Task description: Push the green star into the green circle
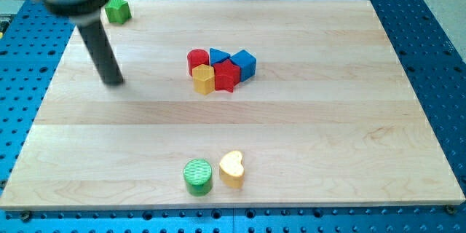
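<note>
The green star (117, 10) lies near the board's top left corner. The green circle (197, 176) stands near the bottom edge, left of centre, with a yellow heart (232, 168) just to its right. My tip (113, 81) rests on the board at the left, well below the green star and apart from it. It is far up and left of the green circle.
A tight cluster sits at the board's centre: a red cylinder (197, 61), a blue triangle (218, 55), a blue cube (244, 64), a red star (226, 75) and a yellow hexagon (204, 79). The wooden board (349, 116) lies on a blue perforated table.
</note>
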Controlling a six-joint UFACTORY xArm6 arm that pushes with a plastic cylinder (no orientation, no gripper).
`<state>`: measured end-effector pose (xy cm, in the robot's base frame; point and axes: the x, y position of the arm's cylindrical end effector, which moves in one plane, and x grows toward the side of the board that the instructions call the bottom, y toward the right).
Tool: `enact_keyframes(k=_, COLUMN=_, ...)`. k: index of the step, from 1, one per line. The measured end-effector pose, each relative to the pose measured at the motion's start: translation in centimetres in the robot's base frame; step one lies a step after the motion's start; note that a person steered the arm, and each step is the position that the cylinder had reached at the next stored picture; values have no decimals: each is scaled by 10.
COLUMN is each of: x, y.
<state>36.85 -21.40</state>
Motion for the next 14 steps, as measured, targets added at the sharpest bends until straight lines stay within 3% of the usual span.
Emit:
enact_keyframes(k=2, x=-151, y=-36)
enact_keyframes(k=4, x=-177, y=-13)
enact_keyframes(k=5, x=-167, y=78)
enact_keyframes(k=6, x=-169, y=125)
enact_keyframes(k=7, x=-146, y=127)
enact_keyframes(k=9, x=1, y=103)
enact_keyframes(k=11, x=-64, y=85)
enact_keyframes(k=12, x=-7, y=48)
enact_keyframes(k=13, x=61, y=62)
enact_keyframes(k=14, x=99, y=80)
